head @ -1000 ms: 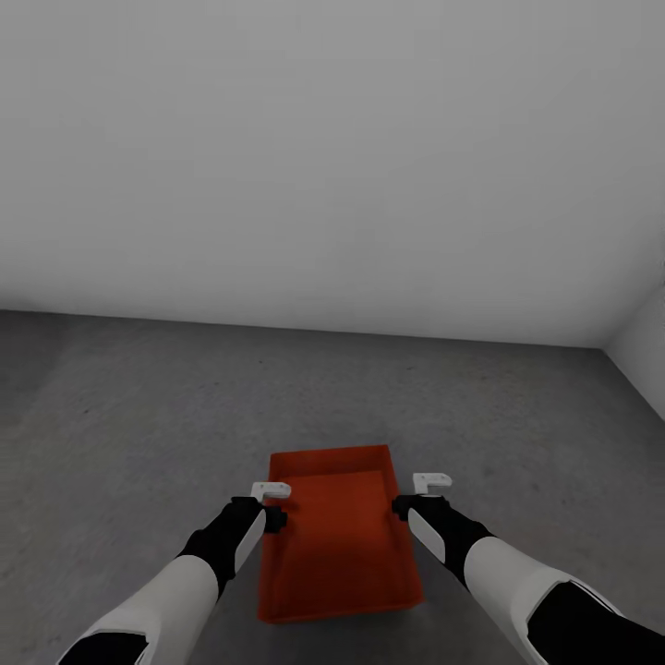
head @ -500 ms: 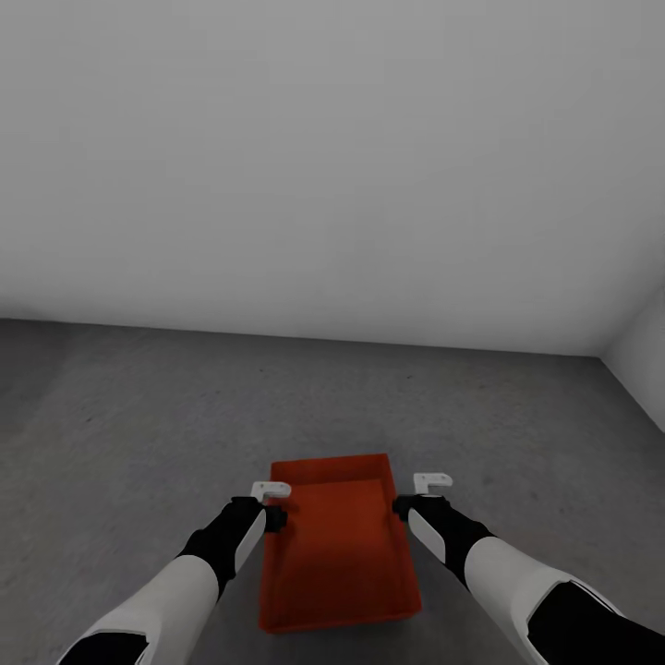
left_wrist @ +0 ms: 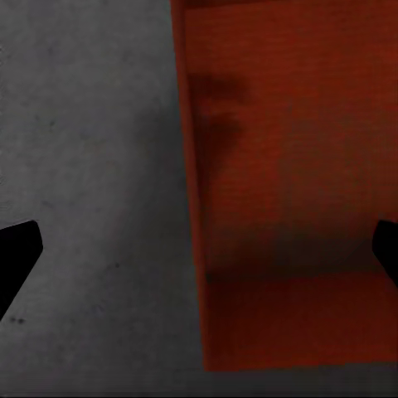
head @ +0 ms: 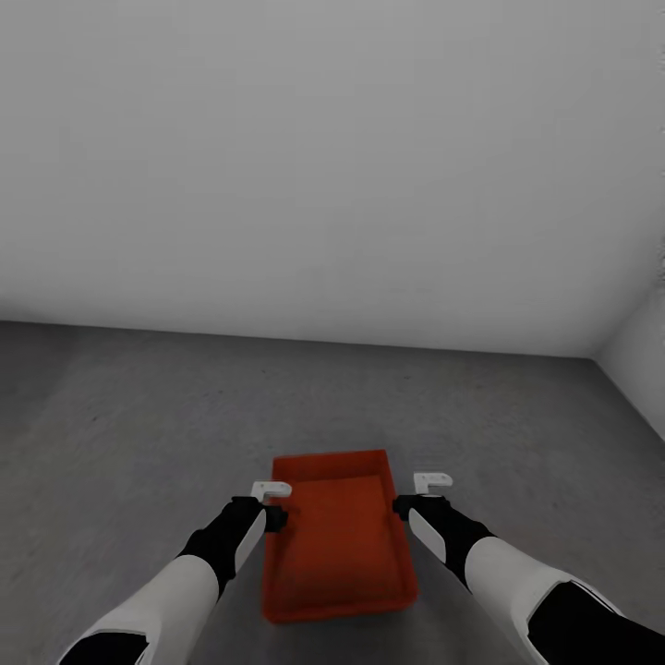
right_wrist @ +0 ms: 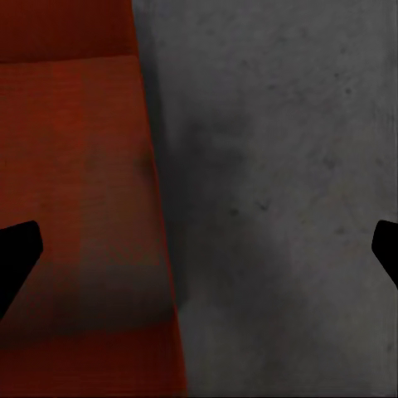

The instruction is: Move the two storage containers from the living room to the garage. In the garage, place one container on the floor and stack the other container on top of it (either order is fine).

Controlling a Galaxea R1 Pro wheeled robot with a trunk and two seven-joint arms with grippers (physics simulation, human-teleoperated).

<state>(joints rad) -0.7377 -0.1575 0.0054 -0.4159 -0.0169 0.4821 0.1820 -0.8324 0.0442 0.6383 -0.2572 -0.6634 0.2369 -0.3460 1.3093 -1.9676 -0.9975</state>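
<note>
Where each set of jaws stands wide open and empty, left gripper (head: 271, 490) and right gripper (head: 431, 481) flank one bin (head: 337, 540), a long wall under each. Bin: on garage floor (head: 139, 416), long axis running away from robot, equally near both arms. Since a second ago: bin shifted slightly; grippers unchanged.

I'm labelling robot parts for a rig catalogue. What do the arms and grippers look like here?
Both arms have glossy white forearm shells with black segments at elbow and wrist. The left gripper and right gripper sit behind small white bracket-shaped pieces on black mounts. In the wrist views, the fingertips are plain black wedges. No cables or markings are visible.
</note>
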